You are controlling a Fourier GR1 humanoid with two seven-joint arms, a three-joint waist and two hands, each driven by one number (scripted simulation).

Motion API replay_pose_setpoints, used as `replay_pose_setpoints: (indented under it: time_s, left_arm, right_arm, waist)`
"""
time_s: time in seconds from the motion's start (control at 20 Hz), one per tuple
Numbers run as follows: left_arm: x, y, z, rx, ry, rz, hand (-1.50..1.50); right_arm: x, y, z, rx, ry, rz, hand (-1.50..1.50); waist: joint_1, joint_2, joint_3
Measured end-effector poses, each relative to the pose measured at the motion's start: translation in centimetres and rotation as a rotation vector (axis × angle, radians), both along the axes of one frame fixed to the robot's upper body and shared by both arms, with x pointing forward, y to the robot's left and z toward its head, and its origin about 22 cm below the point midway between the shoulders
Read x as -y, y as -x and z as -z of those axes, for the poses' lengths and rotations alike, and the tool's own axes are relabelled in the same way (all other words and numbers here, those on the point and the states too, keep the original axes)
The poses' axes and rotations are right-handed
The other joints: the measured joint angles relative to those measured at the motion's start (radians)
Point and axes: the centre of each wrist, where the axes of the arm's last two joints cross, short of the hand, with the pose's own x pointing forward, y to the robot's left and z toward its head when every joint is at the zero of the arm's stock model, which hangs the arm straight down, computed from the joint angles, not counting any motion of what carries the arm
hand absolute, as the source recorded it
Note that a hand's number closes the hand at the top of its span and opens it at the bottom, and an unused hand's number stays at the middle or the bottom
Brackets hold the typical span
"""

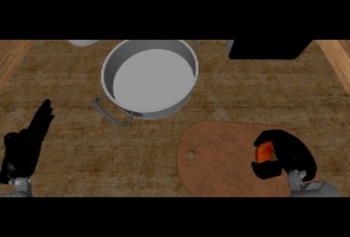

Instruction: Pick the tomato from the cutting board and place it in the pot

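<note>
A red tomato (265,151) lies on the right part of the brown cutting board (219,162), mostly hidden by my right hand (290,155), whose fingers and thumb curl round it. The grey metal pot (150,76) stands beyond the board at the upper middle, open and with nothing inside, one loop handle (109,111) pointing toward the lower left. At the left edge my left hand (24,148) rests open, fingers up, away from both the board and the pot.
A black box-like object (266,48) sits at the upper right, behind the board. A pale round object (83,42) peeks in at the top edge, left of the pot. Wooden strips run along both sides of the counter (82,139).
</note>
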Motion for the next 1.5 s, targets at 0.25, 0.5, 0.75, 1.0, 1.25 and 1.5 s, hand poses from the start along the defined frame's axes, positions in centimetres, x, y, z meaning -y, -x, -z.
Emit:
replay_pose_setpoints:
  time_s: [0.25, 0.5, 0.75, 1.0, 1.25, 1.5]
  left_arm:
    - [-0.2, -0.1, 0.3, -0.005, 0.0, 0.005, 0.0]
    - [1.1, -0.7, -0.2, 0.008, -0.001, 0.068, 0.0]
    - [2.7, -1.9, -0.9, 0.031, -0.001, 0.15, 0.0]
    - [3.6, -2.7, -1.3, 0.037, -0.007, 0.195, 0.0]
    - [4.0, -3.1, -1.2, 0.024, -0.008, 0.206, 0.0]
    - [4.3, -3.4, -1.1, 0.019, -0.009, 0.207, 0.0]
  right_arm:
    - [-0.2, -0.2, 0.0, 0.01, 0.003, -0.011, 1.5]
    - [-10.3, -1.8, -1.1, 0.046, -0.011, -0.122, 1.5]
    - [-16.2, -3.1, -3.0, 0.107, 0.014, -0.23, 1.5]
    - [-19.8, -4.9, -5.1, 0.218, 0.112, -0.26, 1.5]
    - [-22.8, -6.5, -8.7, 0.423, 0.244, -0.256, 1.5]
    - [-25.1, -7.7, -12.8, 0.64, 0.348, -0.212, 1.5]
  waist:
    - [0.0, 0.0, 0.0]
    - [0.071, 0.011, -0.002]
    - [0.165, 0.031, -0.003]
    - [0.204, 0.031, -0.005]
    - [0.207, 0.022, -0.008]
    - [0.197, 0.014, -0.008]
